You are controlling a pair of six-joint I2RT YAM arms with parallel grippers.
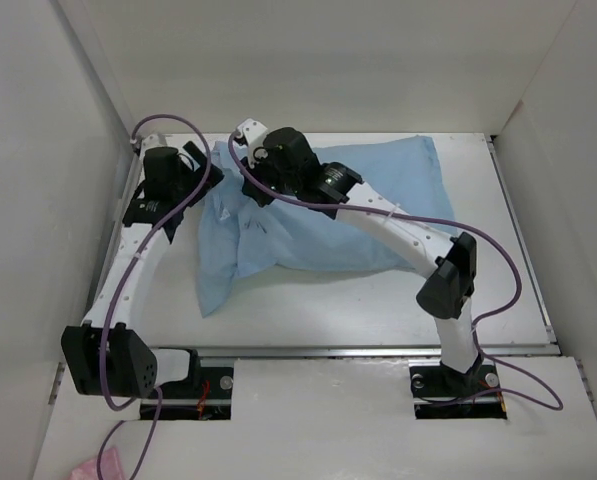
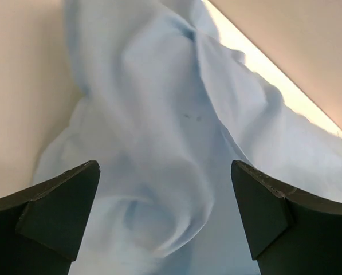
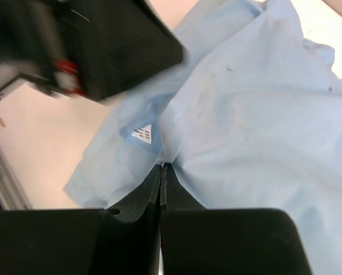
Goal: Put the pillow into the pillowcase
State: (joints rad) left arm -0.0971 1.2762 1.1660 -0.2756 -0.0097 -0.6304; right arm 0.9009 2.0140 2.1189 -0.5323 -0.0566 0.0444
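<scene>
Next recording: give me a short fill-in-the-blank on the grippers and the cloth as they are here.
1. The right gripper is ___ on a fold of the pillowcase.
2. The left gripper hangs ___ above the pillowcase.
3. The pillowcase is light ___ in colour.
Missing words: shut; open; blue.

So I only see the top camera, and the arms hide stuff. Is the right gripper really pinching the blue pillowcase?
Observer: Yes. In the right wrist view the right gripper is shut on a fold of the pillowcase.
Operator: And the left one?
Observer: The left gripper is open, fingers wide apart, with blue cloth showing between them; it holds nothing.
Operator: Anything by the pinch?
Observer: A small white label sits on the cloth's edge, just up and left of the pinch.
</scene>
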